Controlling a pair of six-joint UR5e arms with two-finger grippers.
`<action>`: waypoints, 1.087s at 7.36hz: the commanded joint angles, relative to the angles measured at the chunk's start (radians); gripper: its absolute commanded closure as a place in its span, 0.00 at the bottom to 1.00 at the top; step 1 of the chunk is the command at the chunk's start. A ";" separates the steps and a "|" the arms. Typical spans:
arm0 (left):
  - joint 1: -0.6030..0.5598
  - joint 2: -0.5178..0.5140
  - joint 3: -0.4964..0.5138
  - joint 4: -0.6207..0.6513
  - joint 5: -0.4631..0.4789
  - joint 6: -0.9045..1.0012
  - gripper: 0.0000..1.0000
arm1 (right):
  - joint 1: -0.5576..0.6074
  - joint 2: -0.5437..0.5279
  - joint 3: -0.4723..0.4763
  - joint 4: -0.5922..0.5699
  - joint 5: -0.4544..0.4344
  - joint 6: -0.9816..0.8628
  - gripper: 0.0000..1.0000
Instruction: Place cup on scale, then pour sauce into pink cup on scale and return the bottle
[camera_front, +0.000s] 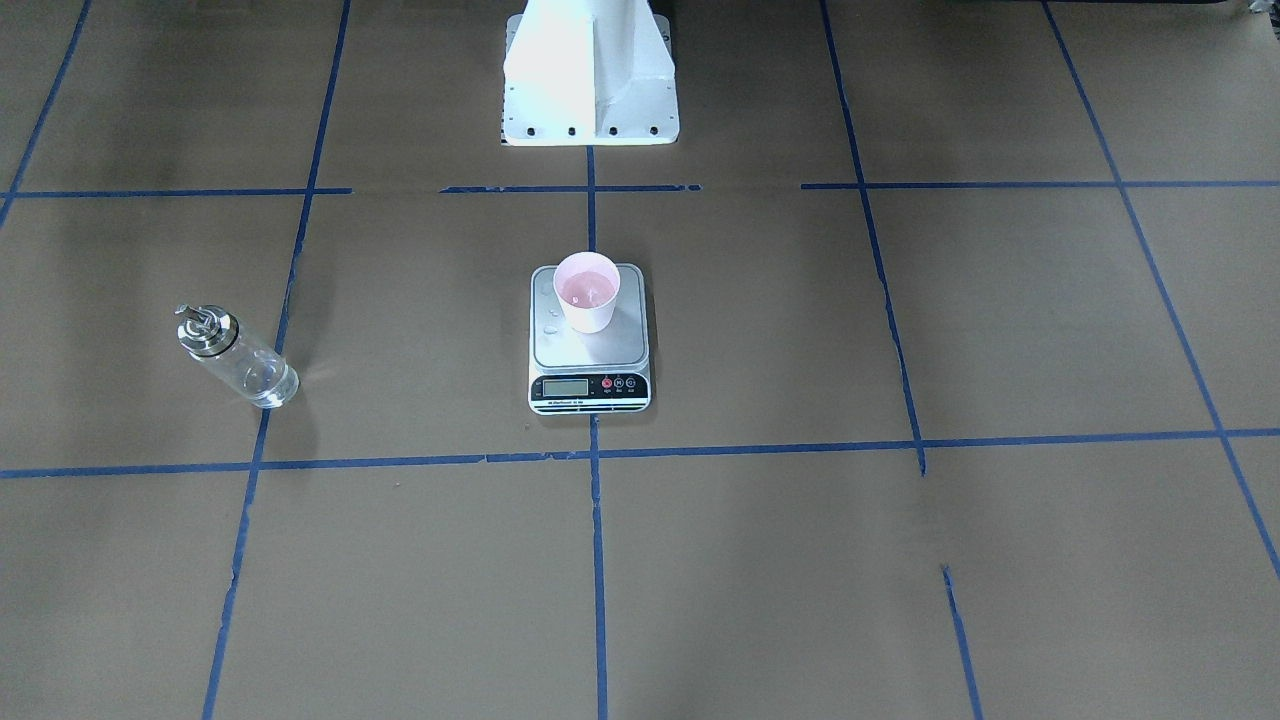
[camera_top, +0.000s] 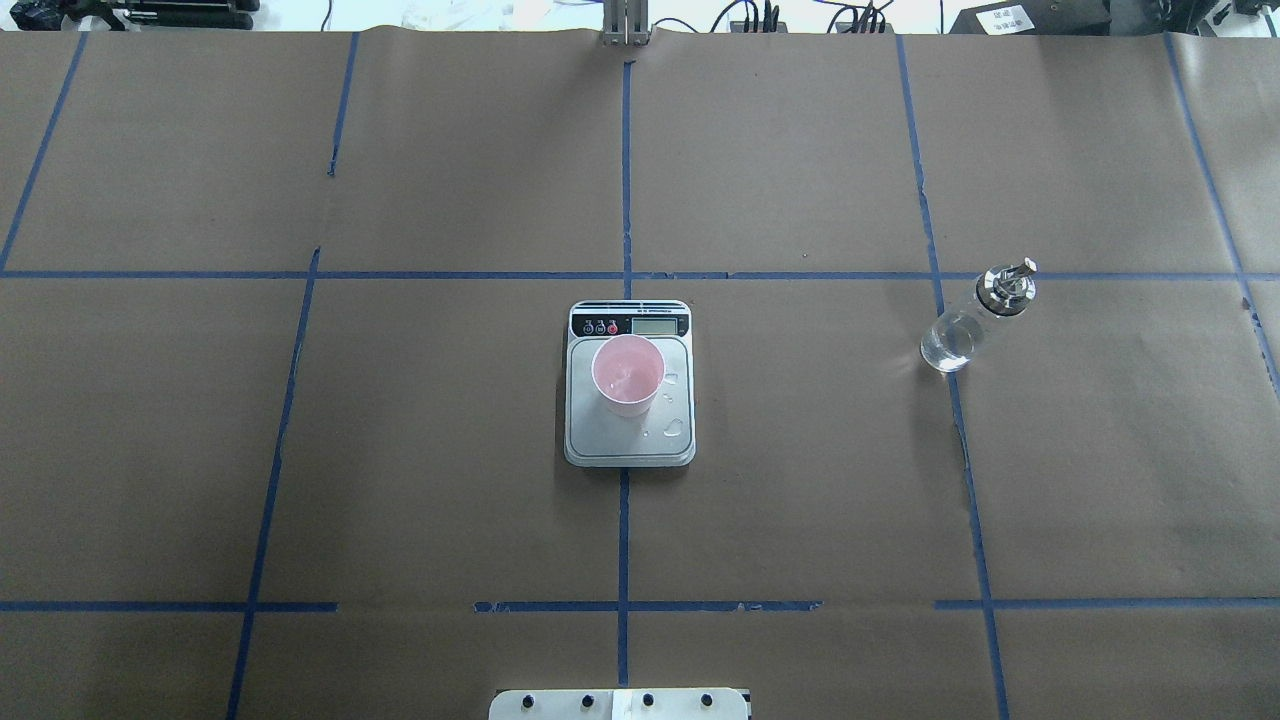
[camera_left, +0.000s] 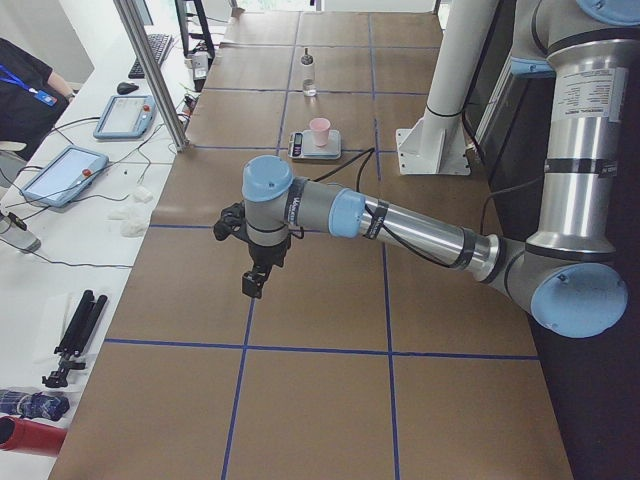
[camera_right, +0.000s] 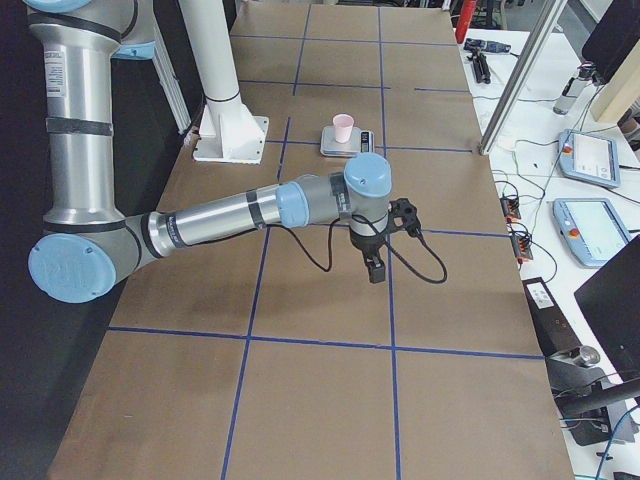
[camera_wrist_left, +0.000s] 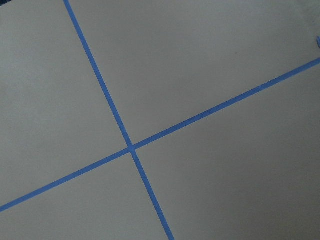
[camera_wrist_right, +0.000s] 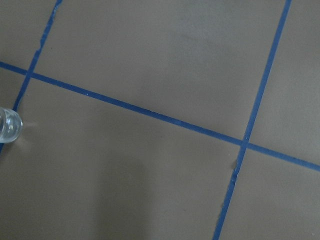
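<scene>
The pale pink cup (camera_top: 627, 375) stands upright on the silver scale (camera_top: 630, 445) at the table's middle, with some liquid inside; it also shows in the front view (camera_front: 586, 292). Clear droplets (camera_top: 677, 428) lie on the platform. The glass bottle (camera_top: 975, 320) with its metal spout stands alone on the robot's right side, clear sauce (camera_top: 948, 345) low in it; its base shows in the right wrist view (camera_wrist_right: 7, 125). My left gripper (camera_left: 249, 283) and right gripper (camera_right: 375, 270) hang above bare table, far from these; both are wide open.
Brown paper with blue tape lines (camera_top: 625, 180) covers the table. The white robot pedestal (camera_front: 590, 80) stands behind the scale. A metal post (camera_left: 150, 70) and a side desk with tablets (camera_left: 60, 170) and cables lie beyond the operators' edge.
</scene>
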 joint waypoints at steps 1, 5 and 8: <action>-0.037 0.017 0.176 0.000 -0.043 0.170 0.00 | 0.004 -0.022 -0.050 -0.005 -0.007 -0.001 0.00; -0.037 0.034 0.237 -0.009 -0.059 0.192 0.00 | 0.001 -0.015 -0.173 0.005 -0.002 -0.001 0.00; -0.039 0.034 0.202 -0.009 -0.058 0.148 0.00 | 0.019 -0.018 -0.171 0.007 -0.002 -0.001 0.00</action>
